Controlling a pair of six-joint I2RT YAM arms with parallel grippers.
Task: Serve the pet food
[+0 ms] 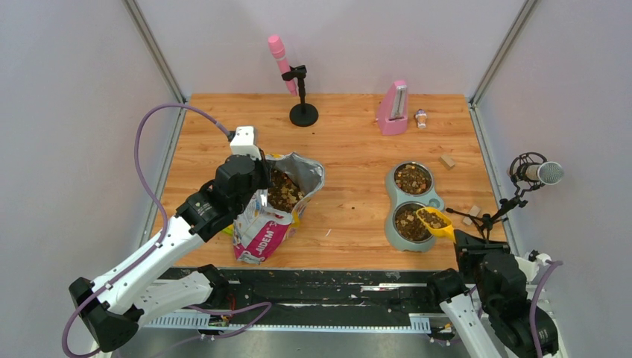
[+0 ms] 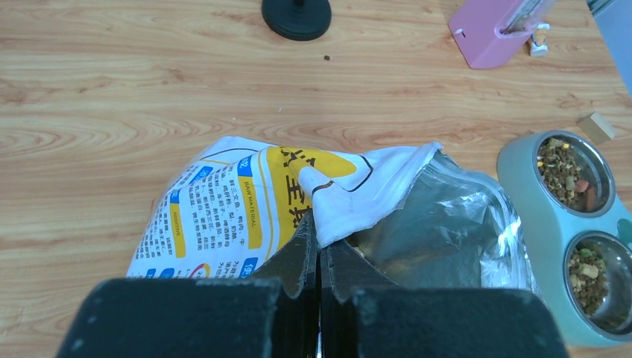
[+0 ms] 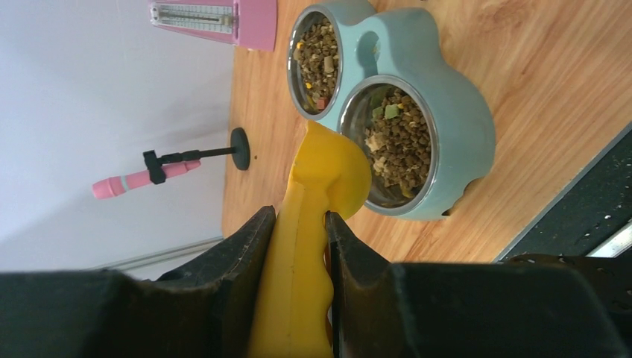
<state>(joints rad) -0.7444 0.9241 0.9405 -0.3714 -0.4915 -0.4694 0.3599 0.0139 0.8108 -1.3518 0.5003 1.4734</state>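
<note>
A: Top view: where from?
B: High above and behind the near edge of the bench (image 1: 350, 134), tilted down and forward; distant, so the whole surface shows.
A: Left wrist view?
B: Close behind the left fingers (image 2: 294, 261), looking over the bag (image 2: 216, 216) toward the far edge; the double bowl (image 2: 540, 224) lies at its right margin.
A: Right wrist view?
B: Rolled on its side, close behind the right fingers (image 3: 238, 253) and the scoop (image 3: 328, 164), facing the double bowl.
A: Shared ground?
B: All three take in the double bowl, the pink metronome (image 1: 393, 108) and the black stand base (image 1: 303, 114).
</note>
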